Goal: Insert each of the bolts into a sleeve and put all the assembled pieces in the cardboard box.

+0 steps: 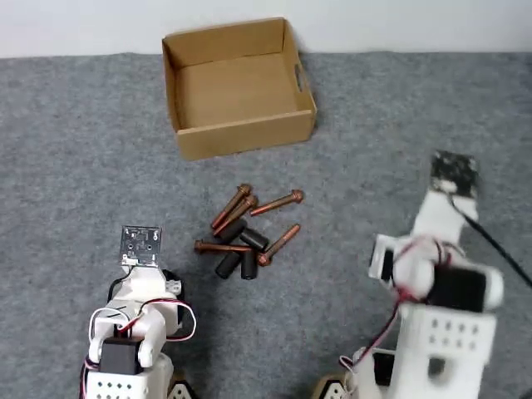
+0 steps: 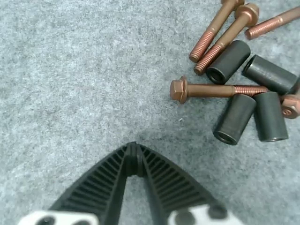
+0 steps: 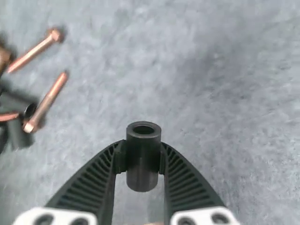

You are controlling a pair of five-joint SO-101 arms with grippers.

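Observation:
Several copper bolts (image 1: 274,202) and black sleeves (image 1: 249,239) lie in a loose pile on the grey carpet, in front of the open cardboard box (image 1: 245,137). My left gripper (image 2: 133,151) is shut with nothing in it, hovering over bare carpet a short way from the pile. Nearest to it lies one bolt (image 2: 213,89), with two sleeves (image 2: 235,119) side by side just past it. My right gripper (image 3: 142,157) is shut on a black sleeve (image 3: 143,140), held with its open end pointing away from the wrist. Two bolts (image 3: 46,101) lie off to its side.
The left arm (image 1: 137,312) stands at the near left and the right arm (image 1: 436,283) at the near right, with the pile between them. The box has nothing in it. Open carpet surrounds the pile on every side.

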